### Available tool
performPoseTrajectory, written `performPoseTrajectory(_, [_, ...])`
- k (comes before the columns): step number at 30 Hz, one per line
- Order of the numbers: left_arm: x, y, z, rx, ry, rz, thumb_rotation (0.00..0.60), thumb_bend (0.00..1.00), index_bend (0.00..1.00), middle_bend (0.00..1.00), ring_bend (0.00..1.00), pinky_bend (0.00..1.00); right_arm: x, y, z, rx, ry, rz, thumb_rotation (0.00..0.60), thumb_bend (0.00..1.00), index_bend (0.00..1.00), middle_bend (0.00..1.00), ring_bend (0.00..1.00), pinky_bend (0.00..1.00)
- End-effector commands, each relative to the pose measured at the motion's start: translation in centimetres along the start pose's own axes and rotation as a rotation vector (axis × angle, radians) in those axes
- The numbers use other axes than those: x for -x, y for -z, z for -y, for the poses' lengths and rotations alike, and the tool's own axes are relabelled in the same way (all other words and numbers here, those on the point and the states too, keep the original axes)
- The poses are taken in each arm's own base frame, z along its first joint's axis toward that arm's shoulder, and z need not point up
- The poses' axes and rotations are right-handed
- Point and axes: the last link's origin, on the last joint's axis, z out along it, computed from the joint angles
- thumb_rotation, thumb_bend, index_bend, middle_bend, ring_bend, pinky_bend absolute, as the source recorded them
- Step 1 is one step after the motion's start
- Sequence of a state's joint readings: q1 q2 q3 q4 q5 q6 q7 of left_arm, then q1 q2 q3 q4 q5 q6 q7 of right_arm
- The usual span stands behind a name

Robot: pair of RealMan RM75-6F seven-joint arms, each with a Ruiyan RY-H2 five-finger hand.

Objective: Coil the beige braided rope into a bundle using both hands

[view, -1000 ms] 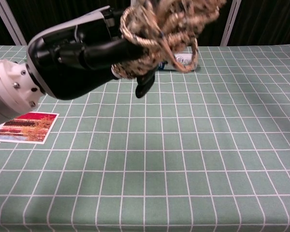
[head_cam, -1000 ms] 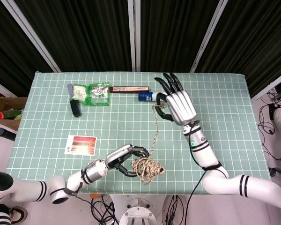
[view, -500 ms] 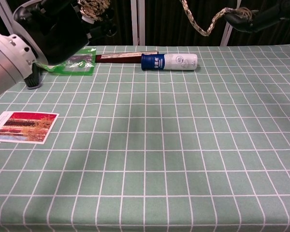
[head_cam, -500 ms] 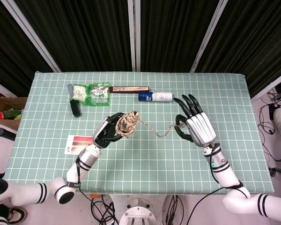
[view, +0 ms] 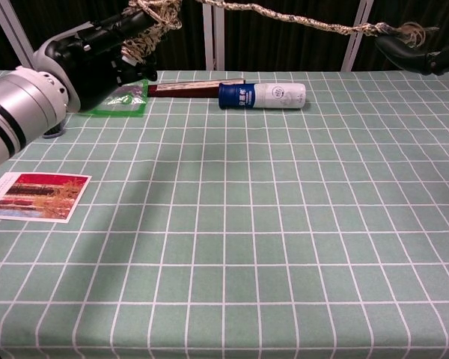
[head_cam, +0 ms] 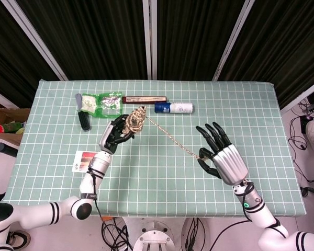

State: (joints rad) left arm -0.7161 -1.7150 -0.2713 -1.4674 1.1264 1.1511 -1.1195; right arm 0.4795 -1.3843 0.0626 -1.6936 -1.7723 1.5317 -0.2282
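Observation:
My left hand (head_cam: 115, 135) is raised above the table's left half and grips the coiled bundle of beige braided rope (head_cam: 135, 121). In the chest view the left hand (view: 97, 48) shows at the upper left with the rope coil (view: 151, 15) on its fingers. A free length of rope (head_cam: 170, 139) runs taut through the air to my right hand (head_cam: 222, 157), which pinches the frayed rope end (view: 406, 31) while its other fingers are spread. The right hand (view: 426, 56) shows only at the chest view's top right edge.
Along the table's far side lie a blue-and-white bottle (head_cam: 173, 108), a long dark box (head_cam: 144, 99), a green packet (head_cam: 108, 104) and a black object (head_cam: 84, 121). A red photo card (head_cam: 83, 159) lies near the left front. The table's front edge (head_cam: 162, 214) is near.
My left hand carried the bundle away from the front edge and to the left. My right hand dropped back towards the front right, and the free rope went from slack to taut.

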Motion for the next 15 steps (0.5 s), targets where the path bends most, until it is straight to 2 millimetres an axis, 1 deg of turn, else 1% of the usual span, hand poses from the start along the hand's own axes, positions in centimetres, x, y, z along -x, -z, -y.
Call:
performPoseTrajectory(1, [-0.2, -0.5, 0.6, -0.014, -0.08, -0.037, 0.6, 0.45, 0.78, 0.77, 0.63, 0.63, -0.3, 0.1, 0.9, -0.025, -0.01, -0.016, 0.6, 0.52, 0.96, 0.08, 0.0, 0.0])
performPoseTrajectory(4, [0.2, -0.5, 0.8, -0.017, -0.178, -0.033, 0.6, 0.45, 0.78, 0.77, 0.63, 0.63, -0.6, -0.5, 1.7, -0.049, -0.012, -0.034, 0.6, 0.53, 0.96, 0.09, 0.0, 0.0])
performPoseTrajectory(7, [0.8, -0.2, 1.1, -0.016, -0.297, -0.025, 0.6, 0.45, 0.78, 0.77, 0.63, 0.63, -0.7, -1.5, 2.5, -0.076, -0.011, -0.043, 0.6, 0.53, 0.97, 0.09, 0.0, 0.0])
performPoseTrajectory(13, [2.1, 0.2, 1.7, 0.0, -0.514, -0.024, 0.6, 0.45, 0.78, 0.77, 0.63, 0.63, -0.5, -4.0, 5.4, -0.185, 0.018, -0.017, 0.6, 0.53, 0.97, 0.1, 0.0, 0.0])
performPoseTrajectory(15, [2.6, 0.3, 1.8, 0.016, -0.569, -0.014, 0.6, 0.45, 0.78, 0.77, 0.63, 0.63, -0.3, -5.3, 6.3, -0.213, 0.027, -0.005, 0.6, 0.53, 0.97, 0.1, 0.0, 0.0])
